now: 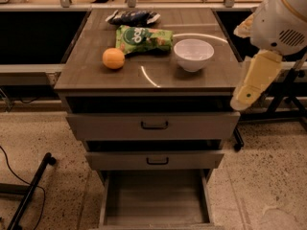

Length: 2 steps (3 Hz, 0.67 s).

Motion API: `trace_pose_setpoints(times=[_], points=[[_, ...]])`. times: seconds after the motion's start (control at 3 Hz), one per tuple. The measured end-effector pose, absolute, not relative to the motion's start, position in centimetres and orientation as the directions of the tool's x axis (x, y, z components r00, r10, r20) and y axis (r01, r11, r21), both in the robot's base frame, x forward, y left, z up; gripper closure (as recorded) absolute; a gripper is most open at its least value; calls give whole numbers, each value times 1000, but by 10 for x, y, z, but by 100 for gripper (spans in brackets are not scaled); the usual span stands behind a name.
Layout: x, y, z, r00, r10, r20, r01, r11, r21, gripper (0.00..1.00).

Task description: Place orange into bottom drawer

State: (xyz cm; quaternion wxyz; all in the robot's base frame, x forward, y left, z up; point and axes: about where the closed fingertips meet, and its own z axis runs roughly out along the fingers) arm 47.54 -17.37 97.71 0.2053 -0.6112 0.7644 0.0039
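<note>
Sitting on cabinet top (91,76), orange (113,58); bottom drawer (156,198) front cut off; tool (245,96) far R, state unclear.

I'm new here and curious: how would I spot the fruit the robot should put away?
Find the grey three-drawer cabinet. On its brown top, left of the white bowl and beside the green snack bag, sits the small round orange fruit. It alone is a smooth orange ball; the cream gripper hangs off the cabinet's right edge, away from it.
</note>
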Motion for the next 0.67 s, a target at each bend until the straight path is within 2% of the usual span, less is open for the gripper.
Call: trace_pose_setpoints(times=[0.33,0.67], points=[[500,-132,968,-137,-891,-432,-942,252,-221,0],[500,-132,968,-137,-891,-432,-942,252,-221,0]])
